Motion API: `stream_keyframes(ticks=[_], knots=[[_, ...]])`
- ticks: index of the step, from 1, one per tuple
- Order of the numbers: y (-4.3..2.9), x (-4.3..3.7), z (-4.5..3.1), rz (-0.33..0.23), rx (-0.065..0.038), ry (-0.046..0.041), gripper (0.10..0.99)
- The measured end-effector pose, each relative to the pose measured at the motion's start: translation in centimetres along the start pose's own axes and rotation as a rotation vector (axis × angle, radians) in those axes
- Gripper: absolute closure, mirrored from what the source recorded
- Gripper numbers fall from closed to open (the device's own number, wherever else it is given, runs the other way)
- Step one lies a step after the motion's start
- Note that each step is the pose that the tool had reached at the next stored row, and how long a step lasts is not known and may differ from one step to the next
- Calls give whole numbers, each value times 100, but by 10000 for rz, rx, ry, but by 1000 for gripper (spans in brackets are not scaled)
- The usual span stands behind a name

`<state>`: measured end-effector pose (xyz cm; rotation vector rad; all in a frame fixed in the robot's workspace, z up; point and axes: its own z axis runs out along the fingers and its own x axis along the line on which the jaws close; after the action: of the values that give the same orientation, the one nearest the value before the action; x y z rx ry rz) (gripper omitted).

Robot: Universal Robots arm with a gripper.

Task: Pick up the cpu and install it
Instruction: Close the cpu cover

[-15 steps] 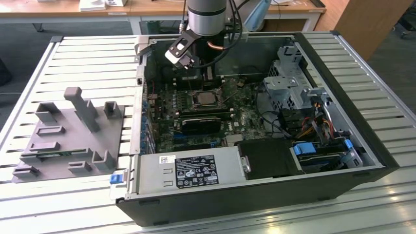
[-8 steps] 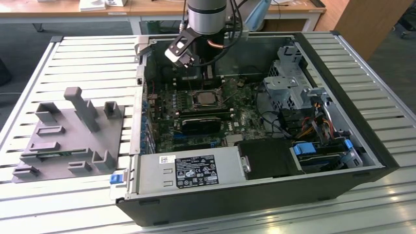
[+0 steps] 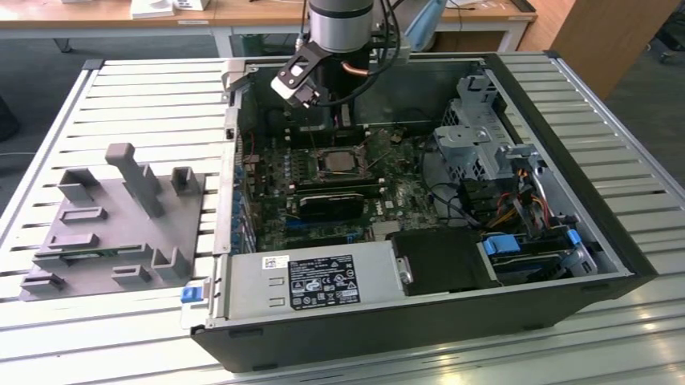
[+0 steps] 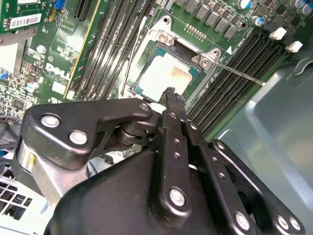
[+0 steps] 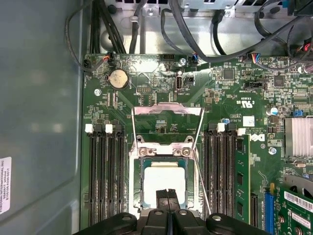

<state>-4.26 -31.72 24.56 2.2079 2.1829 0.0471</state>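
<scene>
In socket [image 5: 143,193]: cpu [image 5: 164,183] lying flat, load plate [image 5: 168,110] flipped open beyond socket. Over cpu edge: gripper [image 5: 167,192], fingers [image 4: 173,112] clenched together, nothing between; contact unclear. Judgement: good seating wants cpu level in socket, no sideways shove, lever [image 4: 234,73] left clear.

Silvery cpu [image 5: 164,176], green motherboard [image 5: 230,98] and black pincer [image 5: 167,192].

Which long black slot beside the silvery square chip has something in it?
The one nearest the finned silver heatsink: a green card stands in it; the others are empty.
</scene>
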Motion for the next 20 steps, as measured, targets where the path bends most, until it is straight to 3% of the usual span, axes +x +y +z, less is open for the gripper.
stream_keyframes(ticks=[20], knots=[[2, 0, -43, 0, 1, -1, 980]])
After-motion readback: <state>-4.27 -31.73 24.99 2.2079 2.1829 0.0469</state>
